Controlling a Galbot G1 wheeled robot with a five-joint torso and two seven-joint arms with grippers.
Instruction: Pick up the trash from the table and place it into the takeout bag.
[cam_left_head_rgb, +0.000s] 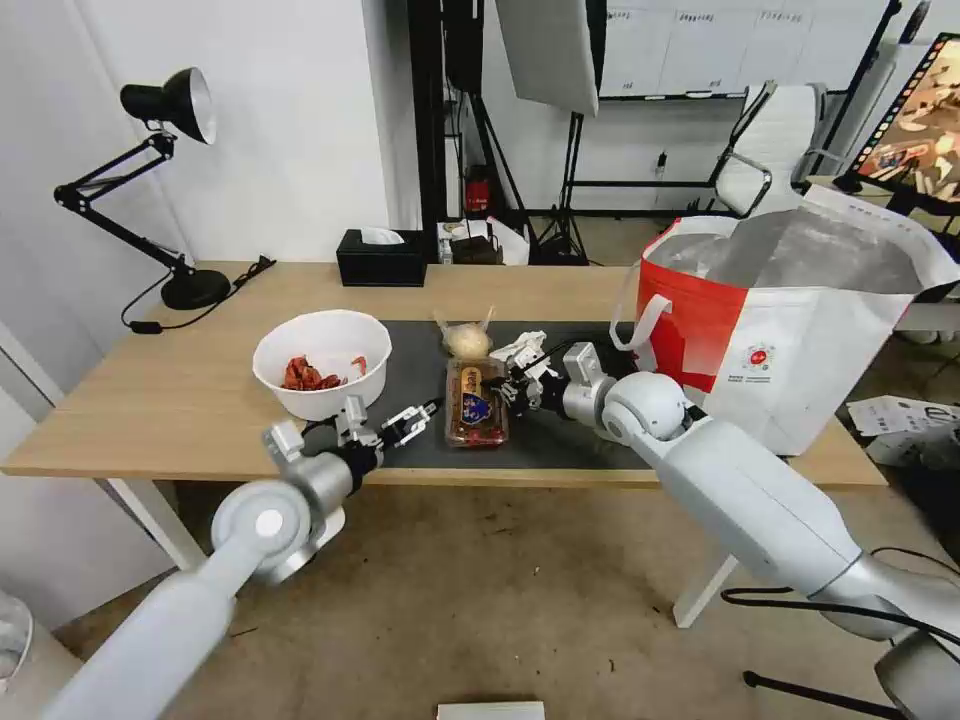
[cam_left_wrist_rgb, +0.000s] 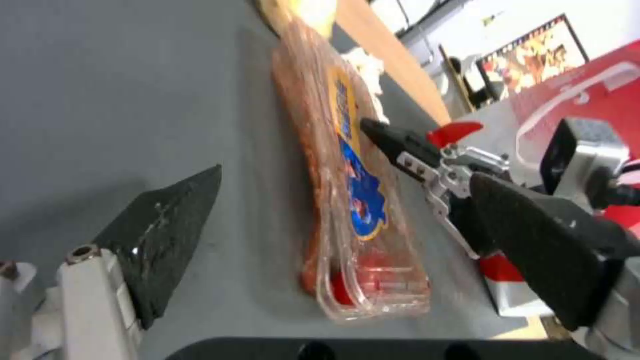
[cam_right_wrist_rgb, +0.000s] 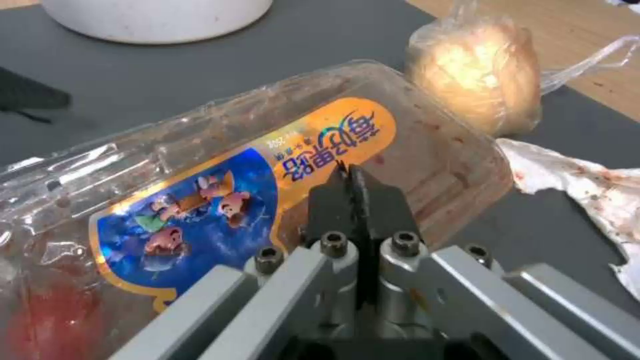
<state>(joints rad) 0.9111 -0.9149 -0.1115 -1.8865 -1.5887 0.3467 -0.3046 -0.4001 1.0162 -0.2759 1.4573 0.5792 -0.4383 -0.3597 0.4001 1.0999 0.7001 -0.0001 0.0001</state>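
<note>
Trash remains on the desk (cam_left_head_rgb: 180, 400), none yet visible in the bag (cam_left_head_rgb: 800, 310). From left: the bowl (cam_left_head_rgb: 322, 375) of shells; the left gripper (cam_left_head_rgb: 405, 422), jaws wide open and empty, beside the tray (cam_left_head_rgb: 476, 403); the lump bag (cam_left_head_rgb: 467, 340) and tissue (cam_left_head_rgb: 522, 350) behind; the right gripper (cam_right_wrist_rgb: 351, 192), jaws pressed together, tips at the tray's lid. All four pieces appear still to go.

The right end effector (cam_left_head_rgb: 512, 384) and its arm cover part of the crumpled tissue (cam_left_head_rgb: 528, 349) near the worktop's (cam_left_head_rgb: 160, 400) far edge. The takeout bag (cam_left_head_rgb: 790, 340) hides the worktop's right far corner. The tray's (cam_right_wrist_rgb: 200, 190) near end is cut off in the right wrist view.
</note>
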